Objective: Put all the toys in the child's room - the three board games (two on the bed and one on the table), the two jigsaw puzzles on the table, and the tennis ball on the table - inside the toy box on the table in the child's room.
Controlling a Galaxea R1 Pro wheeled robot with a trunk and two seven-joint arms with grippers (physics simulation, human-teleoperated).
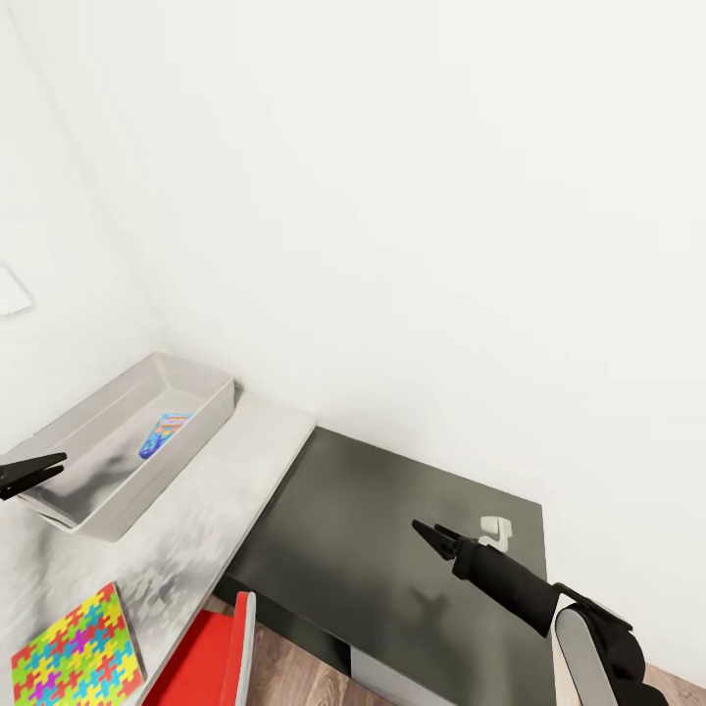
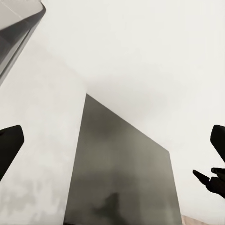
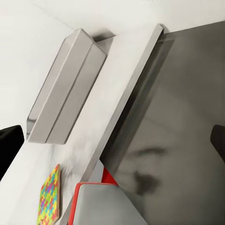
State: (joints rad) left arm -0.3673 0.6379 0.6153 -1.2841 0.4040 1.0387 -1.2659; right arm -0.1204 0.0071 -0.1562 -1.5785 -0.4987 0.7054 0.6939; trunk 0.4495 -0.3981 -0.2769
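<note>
In the head view we see the bin [image 1: 118, 441] at left-centre on the grey worktop [image 1: 211, 515], w/ a small blue printed box [image 1: 165, 433] lying flat inside it, near the bin's upper wall. One puzzle [image 1: 74, 655] sits lower left on the worktop, well apart from the bin. Just beside it, bottom centre, is a red chair back [image 1: 211, 657] w/ a grey edge. Right of the worktop a lower dark cabinet [image 1: 392, 549] fills centre-right; a small white fitting [image 1: 498, 530] stands near its right edge.

Our left tool [image 1: 44, 465] pokes in at the left edge, level w/ the bin's lower end; in its wrist view the fingers [image 2: 10, 146] sit wide apart at both frame edges, released, nothing between them. Our right tool [image 1: 429, 534] hovers over the cabinet, lower right; its wrist view likewise shows fingers [image 3: 9, 147] spread to both edges, empty. That view also shows the bin upper left, the puzzle [image 3: 49, 197] bottom left & the chair back bottom centre.
</note>
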